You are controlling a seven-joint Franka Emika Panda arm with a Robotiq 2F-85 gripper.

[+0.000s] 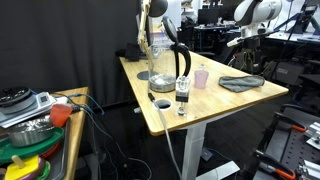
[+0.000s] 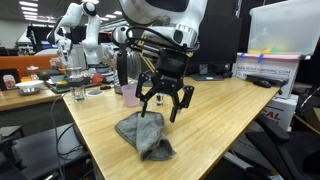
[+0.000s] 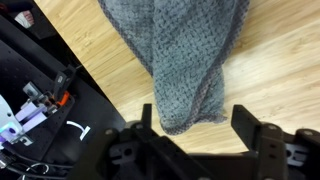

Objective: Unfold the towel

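The gripper (image 2: 165, 108) is hanging just above the towel (image 2: 146, 137) with its jaws spread wide and nothing clamped between them; in the wrist view the two fingers (image 3: 150, 122) are standing apart on either side of the towel's (image 3: 180, 55) lower folded tip, and I cannot tell whether they are touching it; the grey-green cloth is lying rumpled on the wooden worktop (image 2: 235, 120), near a corner and close to the edge, which is running diagonally beside it in the wrist view; the pink cup (image 2: 130, 93) is standing further in along the worktop, apart from the towel, with a glass kettle (image 1: 180, 65) beyond it; a translucent box (image 2: 272, 55) is sitting at the far edge, its coloured strip showing too small to read
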